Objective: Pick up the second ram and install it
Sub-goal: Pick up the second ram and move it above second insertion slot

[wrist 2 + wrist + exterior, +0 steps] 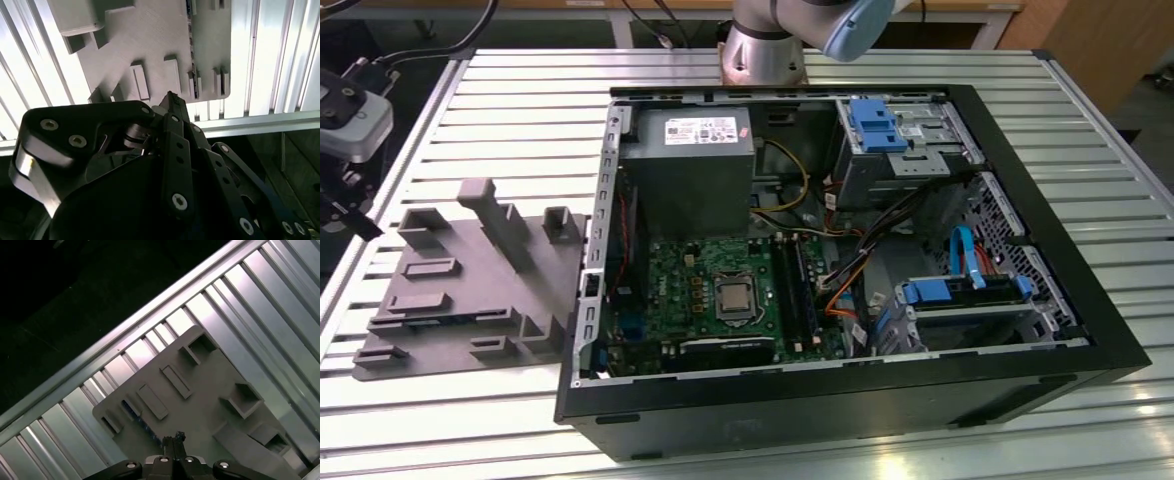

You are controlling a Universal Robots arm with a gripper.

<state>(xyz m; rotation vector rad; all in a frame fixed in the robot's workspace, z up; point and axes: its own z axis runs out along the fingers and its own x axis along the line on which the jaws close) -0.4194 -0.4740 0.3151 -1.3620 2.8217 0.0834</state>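
gripper fingers pressed together, pinching nothing, hovering over the gray fixture. second ram sits on edge in a slot just off the tips. my worry: coming down shut or off-line jams the thin stick.

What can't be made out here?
- Robot arm: cut off above its base by the exterior view's top edge.
- Second ram: a thin bluish edge in the gray fixture in the first wrist view; the slot hides its face.
- Memory slots: too small in the exterior view to tell whether any is filled.
- Part of the fixture: hidden behind the hand in the first wrist view.
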